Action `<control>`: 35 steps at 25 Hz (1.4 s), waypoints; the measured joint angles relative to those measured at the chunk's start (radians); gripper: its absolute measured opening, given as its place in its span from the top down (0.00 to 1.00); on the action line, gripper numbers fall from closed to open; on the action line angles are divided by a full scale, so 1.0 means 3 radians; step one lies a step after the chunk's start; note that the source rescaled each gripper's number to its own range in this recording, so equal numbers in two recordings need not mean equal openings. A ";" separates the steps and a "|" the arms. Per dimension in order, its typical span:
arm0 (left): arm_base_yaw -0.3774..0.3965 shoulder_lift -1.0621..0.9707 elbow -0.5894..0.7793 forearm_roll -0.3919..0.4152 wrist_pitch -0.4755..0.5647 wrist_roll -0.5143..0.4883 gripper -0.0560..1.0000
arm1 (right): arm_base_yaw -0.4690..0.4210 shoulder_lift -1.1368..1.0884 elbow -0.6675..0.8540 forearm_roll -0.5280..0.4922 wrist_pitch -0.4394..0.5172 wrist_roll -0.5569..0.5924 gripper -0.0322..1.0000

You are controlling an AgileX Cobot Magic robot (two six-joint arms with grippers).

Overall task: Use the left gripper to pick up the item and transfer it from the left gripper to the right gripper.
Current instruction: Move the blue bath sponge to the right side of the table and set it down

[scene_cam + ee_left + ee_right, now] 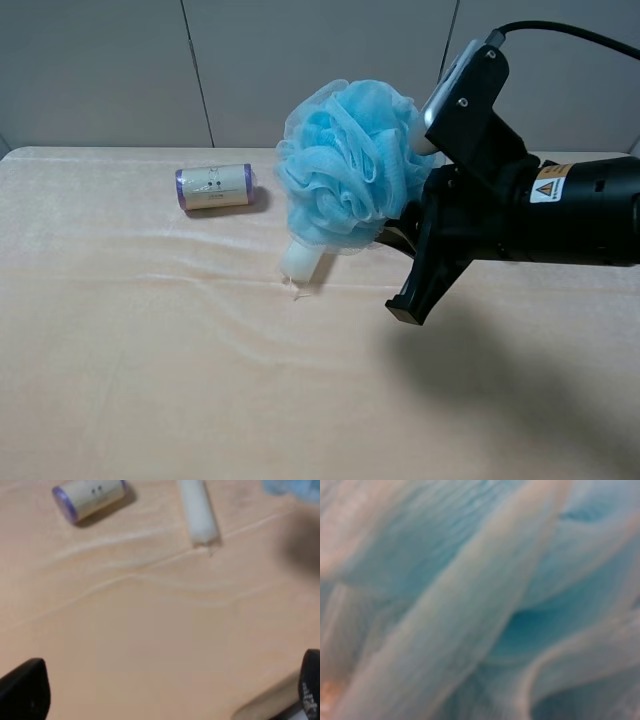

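Note:
The item, a fluffy light-blue mesh pouf (348, 165), hangs in the air above the table, at the tip of my right gripper (396, 234). That gripper sits on the black arm with the yellow warning triangle, and its fingertips are buried in the mesh. The right wrist view is filled with blurred blue mesh (480, 600). My left gripper (170, 695) is open and empty above bare table, its two black fingertips (25, 690) far apart. The left arm is out of the exterior high view. An edge of the pouf (295, 487) shows in the left wrist view.
A pale cream cylinder (300, 262) lies on the peach cloth (150, 350) under the pouf; it also shows in the left wrist view (199, 511). A purple-ended labelled roll (214, 186) lies further left and back, and also shows in the left wrist view (90, 497).

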 joint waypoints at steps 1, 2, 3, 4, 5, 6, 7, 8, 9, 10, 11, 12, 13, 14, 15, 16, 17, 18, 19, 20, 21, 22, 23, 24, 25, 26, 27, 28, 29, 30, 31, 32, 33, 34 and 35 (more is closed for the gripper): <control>0.0000 -0.0141 0.0127 0.0043 0.0000 0.0000 0.00 | 0.0000 0.0000 0.0000 0.0000 0.0000 0.0000 0.95; 0.0000 -0.0284 0.0277 0.0099 0.0000 0.0000 0.00 | 0.0000 0.0000 0.0000 0.0000 0.0000 0.0001 0.95; 0.0000 -0.0404 0.0382 0.0133 -0.0003 0.0000 0.00 | 0.0000 0.0000 0.0000 0.0000 0.0000 0.0004 0.95; 0.0000 -0.0546 0.0484 0.0163 -0.0003 0.0000 0.00 | 0.0000 0.0000 0.0000 0.0000 0.0000 0.0011 0.95; 0.0000 -0.0683 0.0602 0.0187 -0.0007 0.0000 0.00 | 0.0000 0.0000 0.0000 0.0000 0.0000 0.0011 0.95; 0.0000 -0.0791 0.0712 0.0205 -0.0018 0.0000 0.00 | 0.0000 0.0000 0.0000 0.0000 0.0000 0.0011 0.96; 0.0000 -0.0931 0.0815 0.0208 -0.0043 0.0000 0.00 | 0.0000 0.0000 0.0000 0.0000 0.0000 0.0011 0.96; 0.0000 -0.1021 0.0893 0.0208 -0.0073 0.0000 0.00 | 0.0000 0.0000 0.0000 0.0000 0.0000 0.0011 0.96; 0.0000 -0.1115 0.0980 0.0208 -0.0094 0.0000 0.00 | 0.0000 0.0000 0.0000 0.0000 0.0000 0.0011 0.96; 0.0000 -0.1185 0.1059 0.0208 -0.0112 0.0000 0.00 | 0.0000 0.0000 0.0000 0.0000 0.0000 0.0011 0.96; 0.0000 -0.1248 0.1120 0.0208 -0.0126 0.0000 0.00 | 0.0000 0.0000 0.0000 0.0000 0.0000 0.0014 0.96; 0.0000 -0.1283 0.1179 0.0198 -0.0141 0.0000 0.00 | 0.0000 0.0000 0.0000 0.0000 0.0000 0.0023 0.96; 0.0000 -0.1293 0.1220 0.0189 -0.0195 0.0000 0.00 | 0.0000 0.0000 0.0000 0.0000 0.0000 0.0030 0.96; 0.0000 -0.1297 0.1248 0.0185 -0.0279 0.0000 0.00 | 0.0000 0.0000 0.0000 0.0000 0.0000 0.0039 0.97; 0.0000 -0.1297 0.1269 0.0182 -0.0323 0.0000 0.00 | 0.0000 0.0000 0.0000 0.0000 0.0000 0.0048 0.97; 0.0000 -0.1297 0.1283 0.0182 -0.0332 0.0003 0.00 | 0.0000 0.0000 0.0000 0.0000 0.0000 0.0052 0.97; 0.0000 -0.1297 0.1290 0.0182 -0.0336 0.0003 0.00 | 0.0000 0.0000 0.0000 0.0000 0.0000 0.0052 0.97; 0.0000 -0.1297 0.1290 0.0182 -0.0340 0.0003 0.00 | 0.0000 0.0000 0.0000 0.0000 0.0000 0.0055 0.97; 0.0000 -0.1297 0.1290 0.0182 -0.0339 0.0003 0.00 | 0.0000 0.0000 0.0000 0.0000 0.0000 0.0058 0.97; 0.0000 -0.1297 0.1290 0.0182 -0.0343 0.0003 0.00 | 0.0006 0.0000 0.0000 0.0000 0.0000 0.0058 0.97; 0.0000 -0.1297 0.1290 0.0182 -0.0343 0.0006 0.00 | 0.0013 0.0000 0.0000 0.0000 0.0000 0.0058 0.97; 0.0000 -0.1297 0.1290 0.0182 -0.0343 0.0006 0.00 | 0.0016 0.0000 0.0000 0.0000 0.0000 0.0058 0.97; 0.0000 -0.1297 0.1290 0.0179 -0.0343 0.0006 0.00 | 0.0016 0.0000 0.0000 0.0000 0.0000 0.0062 0.97; 0.0000 -0.1297 0.1290 0.0179 -0.0343 0.0006 0.00 | 0.0016 0.0000 0.0000 0.0000 0.0000 0.0081 0.97; 0.0000 -0.1297 0.1290 0.0179 -0.0343 0.0006 0.00 | 0.0016 0.0000 0.0000 0.0000 0.0000 0.0114 0.97; 0.0010 -0.1297 0.1290 0.0179 -0.0343 0.0006 0.00 | 0.0016 0.0000 0.0000 0.0000 0.0000 0.0158 0.97; 0.0048 -0.1297 0.1290 0.0179 -0.0343 0.0006 0.00 | 0.0016 0.0000 0.0000 0.0000 0.0000 0.0204 0.97; 0.0121 -0.1297 0.1290 0.0179 -0.0343 0.0006 0.00 | 0.0016 0.0000 0.0000 0.0000 0.0004 0.0252 0.97; 0.0204 -0.1297 0.1290 0.0179 -0.0343 0.0006 0.00 | 0.0016 0.0000 0.0000 0.0000 0.0015 0.0276 0.97; 0.0327 -0.1297 0.1290 0.0179 -0.0343 0.0006 0.00 | 0.0016 0.0000 0.0000 0.0000 0.0039 0.0313 0.97; 0.0471 -0.1297 0.1290 0.0179 -0.0343 0.0006 0.00 | 0.0016 0.0000 0.0000 0.0000 0.0075 0.0339 0.97; 0.0608 -0.1297 0.1290 0.0179 -0.0343 0.0006 0.00 | 0.0016 0.0000 0.0000 0.0000 0.0109 0.0356 0.97; 0.0792 -0.1297 0.1290 0.0176 -0.0343 0.0006 0.00 | 0.0016 0.0000 0.0000 0.0000 0.0166 0.0383 0.97; 0.0989 -0.1297 0.1290 0.0175 -0.0343 0.0006 0.00 | 0.0016 0.0000 0.0000 0.0000 0.0212 0.0411 0.97; 0.1160 -0.1297 0.1290 0.0175 -0.0343 0.0006 0.00 | 0.0016 0.0000 -0.0018 0.0000 0.0298 0.0446 0.97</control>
